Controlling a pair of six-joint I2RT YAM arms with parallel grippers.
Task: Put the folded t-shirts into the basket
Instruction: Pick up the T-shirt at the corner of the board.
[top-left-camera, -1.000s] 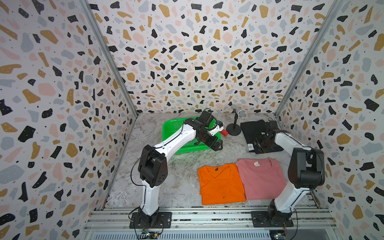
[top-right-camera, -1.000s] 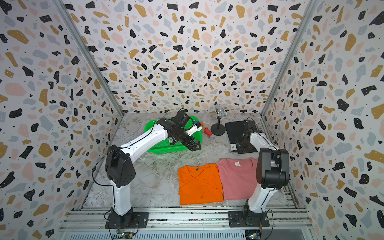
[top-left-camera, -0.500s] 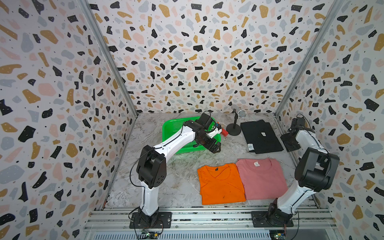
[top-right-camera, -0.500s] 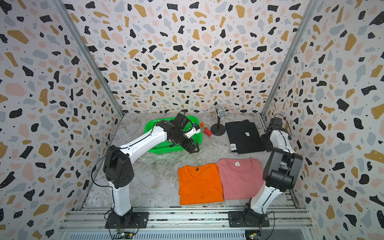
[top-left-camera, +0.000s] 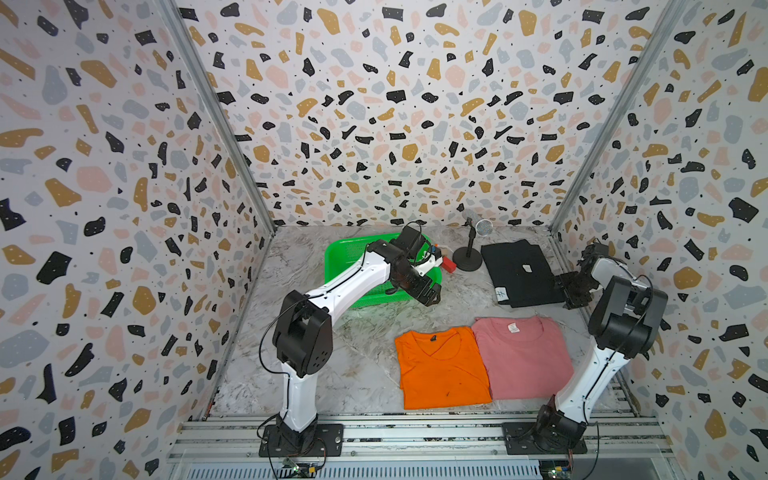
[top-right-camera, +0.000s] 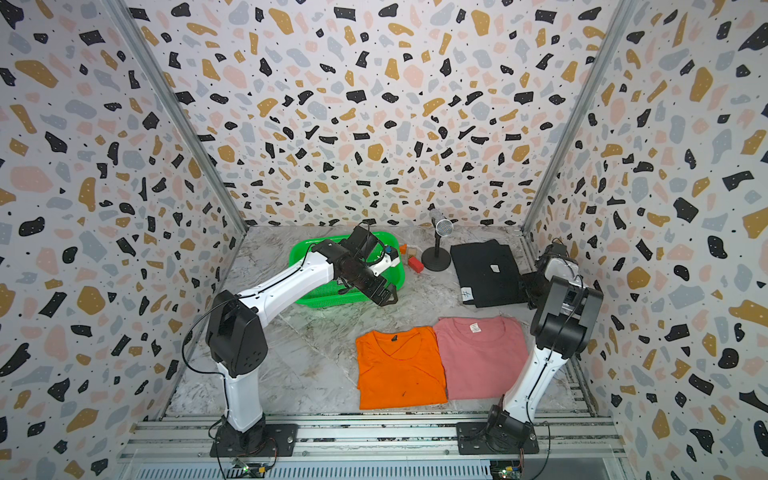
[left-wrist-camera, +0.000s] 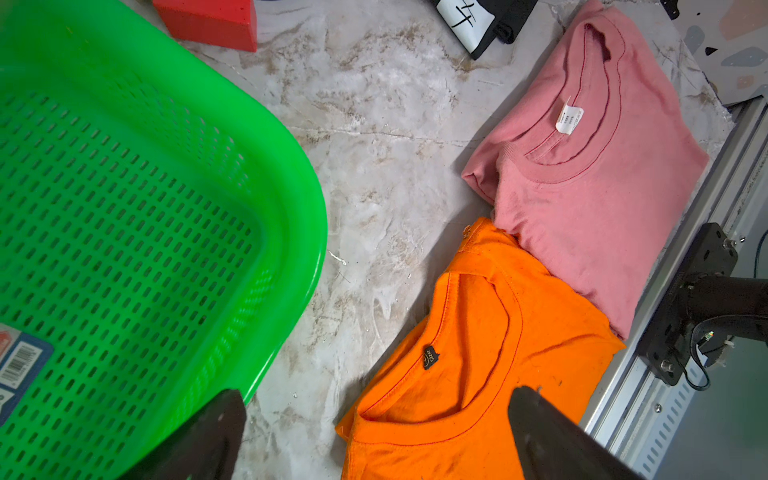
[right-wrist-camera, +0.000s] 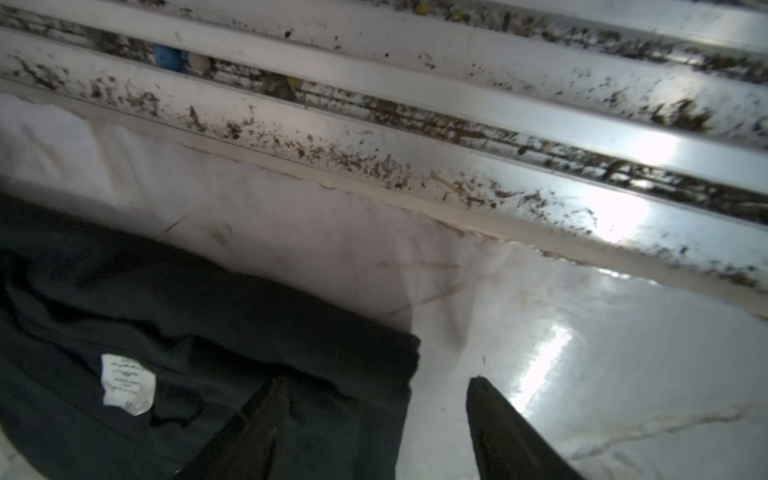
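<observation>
The green basket (top-left-camera: 345, 257) (top-right-camera: 307, 257) (left-wrist-camera: 124, 208) stands at the back, empty apart from its sticker. Three folded t-shirts lie flat on the table. The black one (top-left-camera: 519, 270) (top-right-camera: 486, 270) (right-wrist-camera: 166, 311) is at the back right. The orange one (top-left-camera: 440, 368) (top-right-camera: 399, 368) (left-wrist-camera: 478, 374) and the pink one (top-left-camera: 523, 357) (top-right-camera: 482, 357) (left-wrist-camera: 594, 166) lie side by side in front. My left gripper (top-left-camera: 428, 293) (top-right-camera: 384, 295) (left-wrist-camera: 378, 392) hangs open over the basket's front right corner. My right gripper (top-left-camera: 571, 286) (top-right-camera: 530, 286) (right-wrist-camera: 378, 380) is open at the black shirt's right edge, holding nothing.
A microphone on a round stand (top-left-camera: 467, 259) and a red block (top-left-camera: 449, 264) sit between the basket and the black shirt. A metal rail (right-wrist-camera: 457, 95) runs along the right wall close to my right gripper. The arms' mounting rail (top-left-camera: 415, 432) borders the front.
My right gripper has left the top of the black shirt, swung toward the right wall and settled at the shirt's right edge, its jaws widening. The left arm has barely shifted.
</observation>
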